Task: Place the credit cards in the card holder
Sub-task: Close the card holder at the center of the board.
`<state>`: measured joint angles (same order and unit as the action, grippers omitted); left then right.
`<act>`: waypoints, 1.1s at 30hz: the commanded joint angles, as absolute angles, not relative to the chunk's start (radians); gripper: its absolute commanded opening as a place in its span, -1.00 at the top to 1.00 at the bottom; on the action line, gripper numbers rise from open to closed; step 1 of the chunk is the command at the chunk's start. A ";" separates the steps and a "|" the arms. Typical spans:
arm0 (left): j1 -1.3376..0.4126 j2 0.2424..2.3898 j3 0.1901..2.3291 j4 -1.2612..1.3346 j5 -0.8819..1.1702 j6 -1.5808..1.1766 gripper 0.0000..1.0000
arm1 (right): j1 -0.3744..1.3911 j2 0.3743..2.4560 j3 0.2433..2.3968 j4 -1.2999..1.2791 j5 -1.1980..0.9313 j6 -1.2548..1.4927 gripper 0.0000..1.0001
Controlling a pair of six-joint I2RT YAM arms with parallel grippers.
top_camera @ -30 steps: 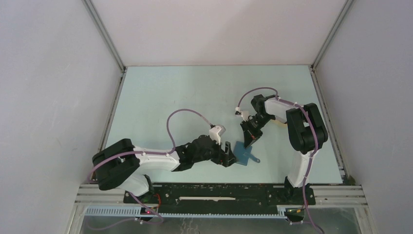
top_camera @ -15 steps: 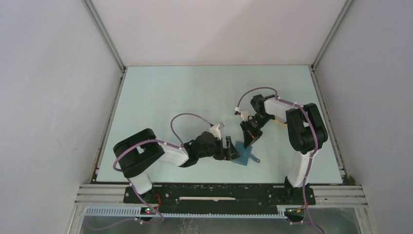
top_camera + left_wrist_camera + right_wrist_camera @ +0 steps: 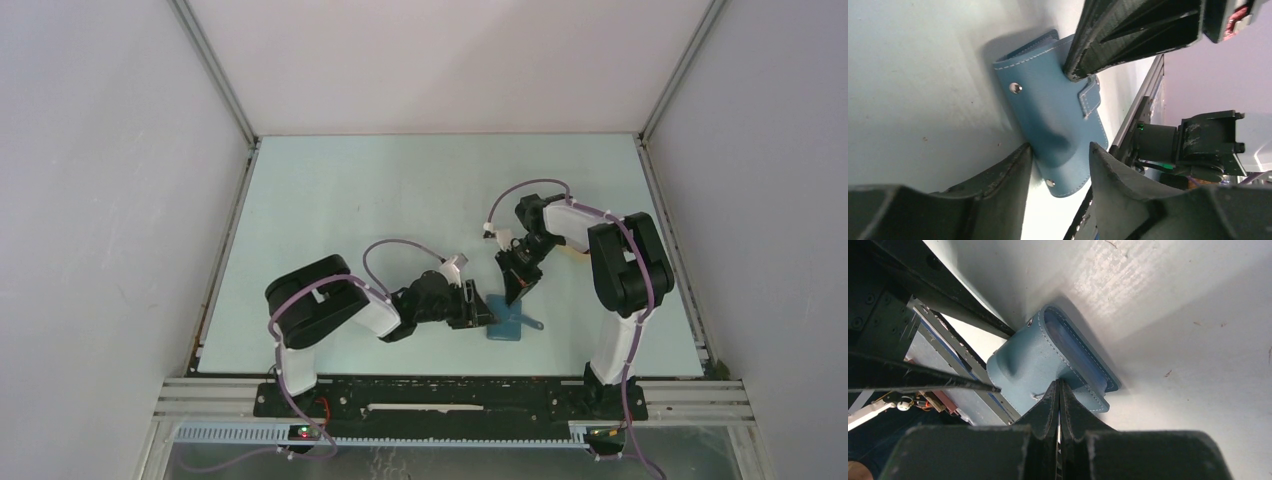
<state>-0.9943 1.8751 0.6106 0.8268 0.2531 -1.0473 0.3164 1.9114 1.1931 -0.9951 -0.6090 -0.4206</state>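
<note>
The left gripper has slid right, half-closed pinching the flat blue stitched leather wallet; the right gripper, fully closed, presses its flap, no card in sight yet.

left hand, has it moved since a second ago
Yes. The left hand has shifted right along the table's near edge, around the card holder.

Left gripper perhaps half-closed, right pinched
</note>
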 commanded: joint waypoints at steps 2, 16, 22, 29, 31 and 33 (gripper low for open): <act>-0.998 1.958 0.620 0.684 0.219 -1.025 0.14 | 0.331 1.908 1.188 -0.972 -0.538 -0.457 0.87; -1.003 1.889 0.622 0.677 0.183 -0.921 0.82 | 0.265 1.713 1.188 -1.002 -0.746 -0.546 0.77; -1.025 1.794 0.626 0.612 0.110 -0.777 0.84 | 0.185 1.502 1.173 -1.012 -0.877 -0.661 0.54; -1.098 1.686 0.644 0.550 -0.029 -0.555 0.85 | 0.147 1.144 0.924 -0.777 -0.963 -0.846 -0.98; -1.120 1.663 0.644 0.553 -0.062 -0.488 0.85 | 0.161 1.155 0.907 -0.848 -0.957 -0.998 -0.99; -1.140 1.641 0.642 0.556 -0.094 -0.429 0.83 | 0.158 1.182 0.914 -0.881 -0.955 -1.060 -0.99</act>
<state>-1.1080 1.7016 0.6231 0.6056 0.0303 -0.6384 0.1532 1.1259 0.9318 -0.8612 -0.9169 -0.8322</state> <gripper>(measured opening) 0.175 0.993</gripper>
